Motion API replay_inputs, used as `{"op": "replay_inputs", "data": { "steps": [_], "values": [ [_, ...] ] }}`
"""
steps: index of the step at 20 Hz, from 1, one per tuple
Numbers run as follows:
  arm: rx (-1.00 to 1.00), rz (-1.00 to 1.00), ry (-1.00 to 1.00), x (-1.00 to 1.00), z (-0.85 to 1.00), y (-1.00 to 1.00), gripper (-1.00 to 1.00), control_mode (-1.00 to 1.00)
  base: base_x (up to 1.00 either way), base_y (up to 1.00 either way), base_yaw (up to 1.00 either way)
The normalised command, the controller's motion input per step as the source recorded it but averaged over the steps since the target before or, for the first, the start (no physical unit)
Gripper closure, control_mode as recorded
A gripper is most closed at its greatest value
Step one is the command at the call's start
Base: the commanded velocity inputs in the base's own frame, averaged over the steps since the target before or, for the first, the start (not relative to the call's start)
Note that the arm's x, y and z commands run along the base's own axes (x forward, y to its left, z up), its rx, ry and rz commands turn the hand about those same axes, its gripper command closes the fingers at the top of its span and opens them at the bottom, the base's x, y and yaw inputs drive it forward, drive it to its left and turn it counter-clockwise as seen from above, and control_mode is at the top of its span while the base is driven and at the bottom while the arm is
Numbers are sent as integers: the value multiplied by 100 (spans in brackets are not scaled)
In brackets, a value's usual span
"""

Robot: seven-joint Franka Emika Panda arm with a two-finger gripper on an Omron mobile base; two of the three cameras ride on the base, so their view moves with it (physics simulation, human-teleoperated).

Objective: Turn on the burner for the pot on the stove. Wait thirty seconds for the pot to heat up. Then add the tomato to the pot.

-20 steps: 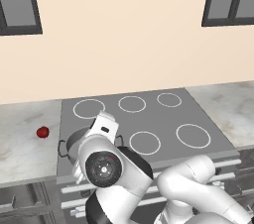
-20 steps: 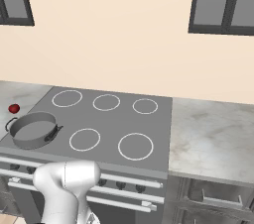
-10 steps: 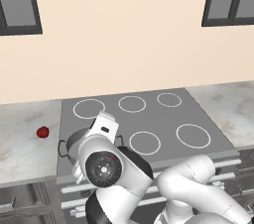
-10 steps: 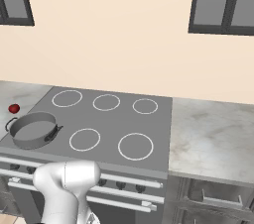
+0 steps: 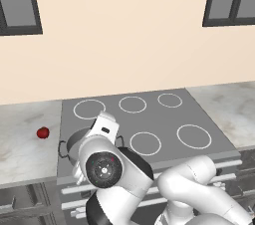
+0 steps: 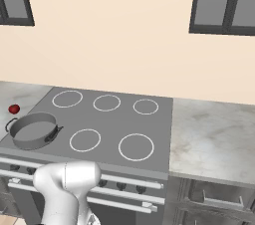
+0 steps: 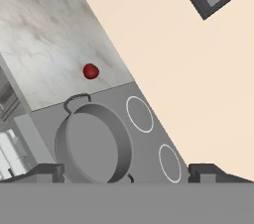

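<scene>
One pot (image 6: pixel 34 130) sits at the left of the right base view, on the front-left corner of the stove (image 6: pixel 154 129), its two loop handles showing at its sides. Five white rings are marked on the cooktop: three in the back row, two in front to the right of the pot. One tomato (image 6: pixel 14 109) lies on the marble counter (image 6: pixel 219 134) at the far left edge, near the pot but apart from it. In the hand view, the pot fills the lower left and the tomato lies above it. The gripper (image 7: pixel 124 174) hangs over the pot with its two fingertips (image 7: pixel 47 172) spread wide, holding nothing.
</scene>
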Motion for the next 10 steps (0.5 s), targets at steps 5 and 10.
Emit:
{"op": "replay_inputs", "data": {
  "steps": [5, 10],
  "values": [
    [0, 0, 0, 0, 0, 0, -100, -100, 0, 0, 0],
    [0, 0, 0, 0, 0, 0, -100, -100, 0, 0, 0]
  ]
}}
